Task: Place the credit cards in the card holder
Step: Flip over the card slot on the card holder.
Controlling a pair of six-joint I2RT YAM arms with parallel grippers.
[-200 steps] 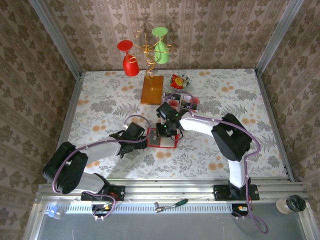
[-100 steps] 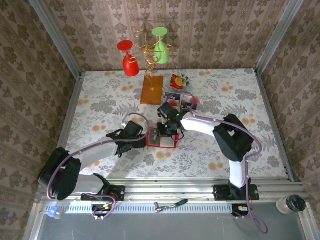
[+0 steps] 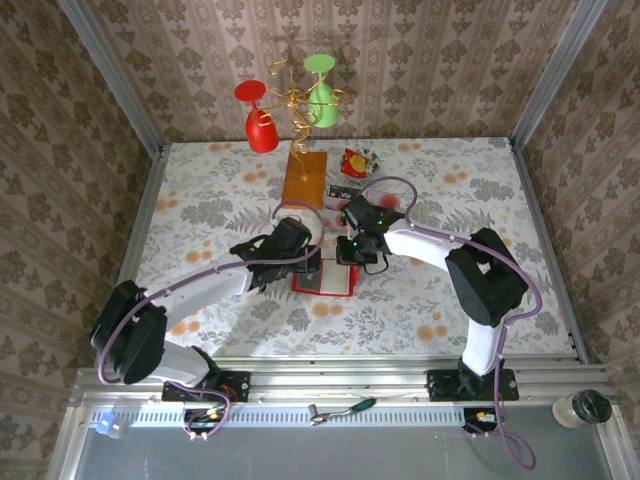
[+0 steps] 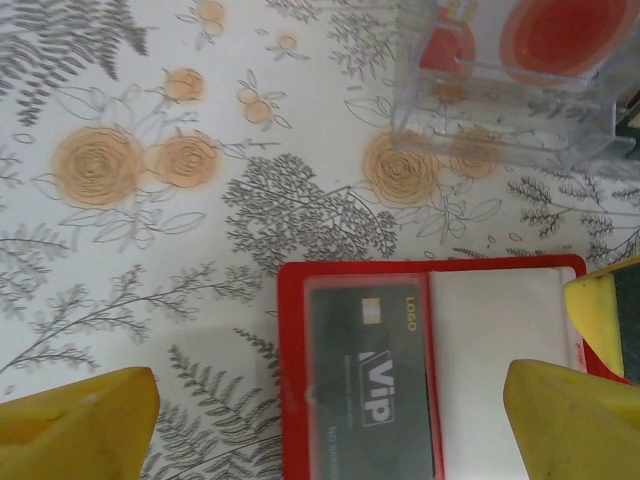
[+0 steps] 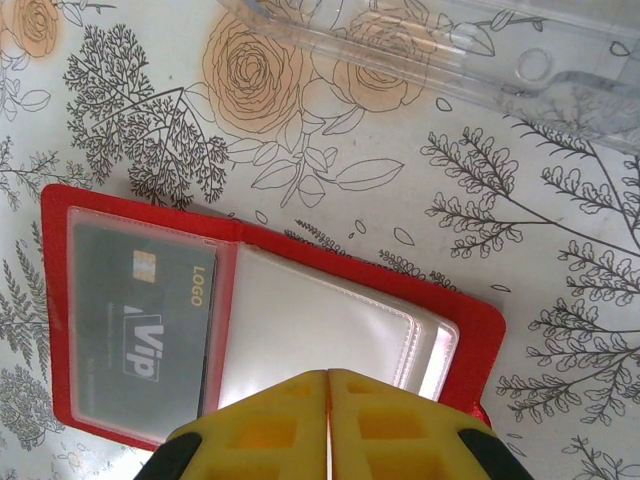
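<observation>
The card holder [image 5: 470, 330] lies open and flat on the floral table cover [image 4: 150, 250]. It is a bright-red rectangle with rounded corners and two glossy clear-plastic pockets side by side. One pocket holds a dark grey card [image 5: 145, 330], matte, with a small gold chip and pale "VIP" lettering. The other pocket shows plain white and catches the light along its seam.

The left gripper [image 4: 330, 372] hangs above the holder with its blocky yellow fingers [image 4: 75, 425] spread wide. One finger is out past the holder's card-side end over the bare cover, and the other is at the end of the white pocket. Nothing is held between them.

The right gripper [image 5: 328, 380] has its yellow fingers pressed together, with the tips over the holder's long edge by the white pocket. Whether they nip the plastic lip cannot be told.

Just beyond the holder's far edge stands a clear, hard plastic box [image 4: 510, 100], with a red round mark visible through its wall. The loose credit cards [image 3: 343, 189] lie near there too, small dark rectangles with white "VIP" lettering.

Further beyond the holder sit an orange-brown wooden slab [image 3: 305, 180] and a crinkled red-and-yellow wrapper [image 3: 357, 162]. The slab carries a curly gold wire stand [image 3: 293, 98] with a red cup [image 3: 262, 125] and a green cup [image 3: 322, 100] hung upside down.
</observation>
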